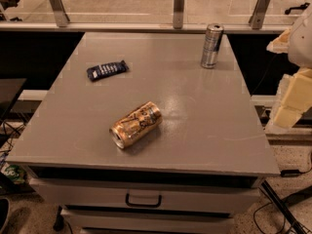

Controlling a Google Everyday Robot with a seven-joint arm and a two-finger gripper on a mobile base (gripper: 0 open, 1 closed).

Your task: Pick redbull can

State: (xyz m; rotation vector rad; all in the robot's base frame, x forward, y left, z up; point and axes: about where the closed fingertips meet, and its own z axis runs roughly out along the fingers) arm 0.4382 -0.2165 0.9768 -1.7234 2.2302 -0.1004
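Gripper (pixel 291 104) hangs out past the right edge of the table (pixel 219 130), and nothing seems to be in it. It is spread wide.

Look farther back and a bit left. The redbull can (pixel 212 46) stands up straight near the far right corner, all by itself. It is thin and tall, so a bump would likely tip it. Its metal skin looks smooth and slippery, and a hard squeeze could dent it. Grab it around the middle, from the side, with a soft squeeze. You can't tell if it is full or empty.

Nearer and left, the gold can (pixel 136 125) lies on its side. The snack wrapper (pixel 107 70) lies flat, far left.
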